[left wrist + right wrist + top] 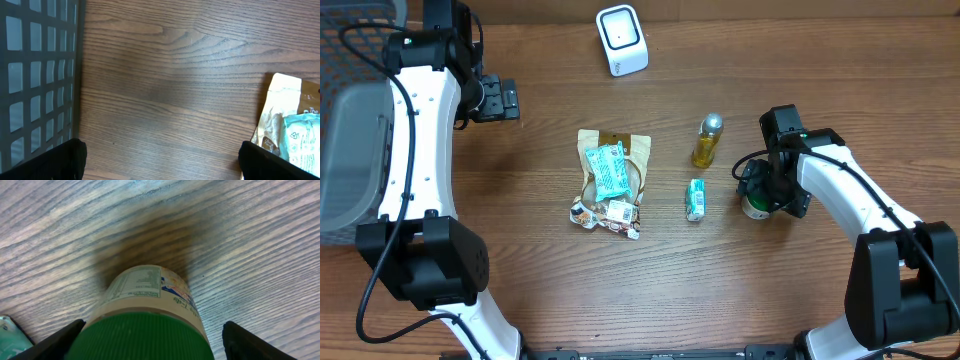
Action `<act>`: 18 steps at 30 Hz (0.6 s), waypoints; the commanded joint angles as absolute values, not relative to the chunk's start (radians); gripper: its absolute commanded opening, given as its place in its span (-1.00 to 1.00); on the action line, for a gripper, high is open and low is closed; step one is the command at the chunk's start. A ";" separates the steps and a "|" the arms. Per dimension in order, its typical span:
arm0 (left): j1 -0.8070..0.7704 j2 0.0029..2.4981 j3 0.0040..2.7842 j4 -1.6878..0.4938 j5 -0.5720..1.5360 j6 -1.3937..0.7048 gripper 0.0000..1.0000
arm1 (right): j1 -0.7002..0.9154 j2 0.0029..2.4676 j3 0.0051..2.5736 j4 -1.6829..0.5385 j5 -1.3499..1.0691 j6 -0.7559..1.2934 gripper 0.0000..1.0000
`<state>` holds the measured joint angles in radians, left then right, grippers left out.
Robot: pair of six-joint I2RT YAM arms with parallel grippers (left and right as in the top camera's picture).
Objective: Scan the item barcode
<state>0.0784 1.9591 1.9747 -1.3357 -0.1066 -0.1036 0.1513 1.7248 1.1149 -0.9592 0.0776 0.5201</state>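
Observation:
A jar with a green ribbed lid (pixel 145 330) and a printed label stands upright on the wooden table. My right gripper (pixel 150 347) straddles its lid, open. The right finger (pixel 250 342) stands clear of the lid and the left finger (pixel 60 342) is close beside it. From overhead the jar (pixel 754 207) is mostly hidden under the right gripper (pixel 767 188). The white barcode scanner (pixel 621 40) stands at the back middle. My left gripper (pixel 503 98) hovers open over bare wood at the far left (pixel 160 162), holding nothing.
A brown pouch (pixel 612 175) with a teal packet on it lies mid-table, small wrappers (pixel 610 215) at its front. A small teal carton (pixel 696 199) and a yellow bottle (pixel 707 141) lie left of the jar. A dark mesh basket (pixel 35 75) stands at the left edge.

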 commanded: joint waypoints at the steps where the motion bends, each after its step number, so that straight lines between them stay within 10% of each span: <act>1: 0.078 1.956 1.991 -1.334 -0.111 -0.093 0.99 | 0.150 1.719 1.094 -0.934 0.076 0.520 0.66; 18: 0.078 1.956 1.991 -1.334 -0.111 -0.093 0.99 | 0.150 1.719 1.076 -0.887 0.032 0.520 0.63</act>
<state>0.0784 1.9591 1.9747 -1.3357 -0.1066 -0.1036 0.1513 1.7252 1.0851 -0.8909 0.0376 0.5198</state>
